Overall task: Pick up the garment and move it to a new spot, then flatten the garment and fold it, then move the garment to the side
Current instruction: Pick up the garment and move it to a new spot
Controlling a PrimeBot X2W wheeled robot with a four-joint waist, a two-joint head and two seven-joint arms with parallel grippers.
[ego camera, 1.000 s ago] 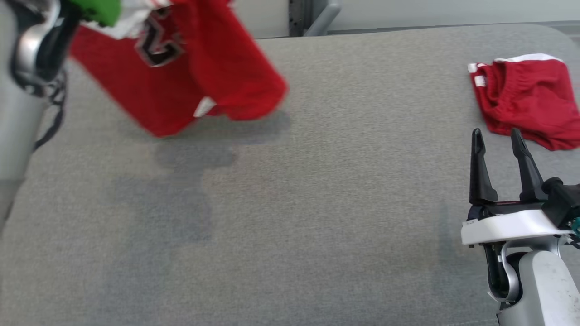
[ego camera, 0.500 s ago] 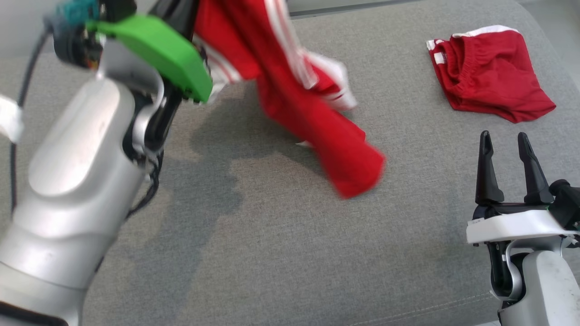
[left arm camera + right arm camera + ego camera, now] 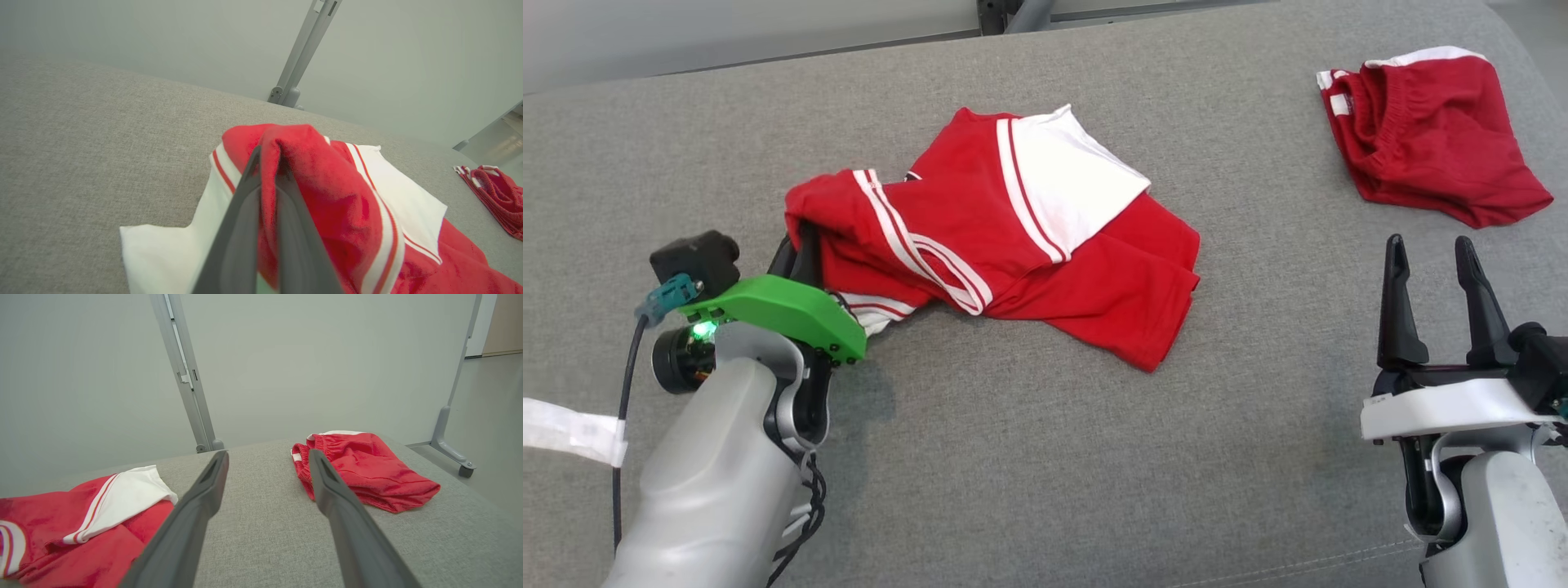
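While the left gripper (image 3: 267,157) pinches a raised fold of the red-and-white jersey (image 3: 1021,229) tight between its two dark fingers, the rest of that jersey lies crumpled on the grey upholstered surface (image 3: 1029,474), spreading away from the fingertips toward the middle! From the left wrist, red cloth runs right down the slot between the fingers and drapes over one of them, with a white panel flat underneath. In the head view the jersey's near-left end bunches over those fingertips, and a white panel faces up on the far side. Over on the right, the right gripper (image 3: 1429,245) stands with fingers spread wide and nothing between them, well apart from the jersey. A pair of red shorts (image 3: 1429,131) rests just beyond its tips.
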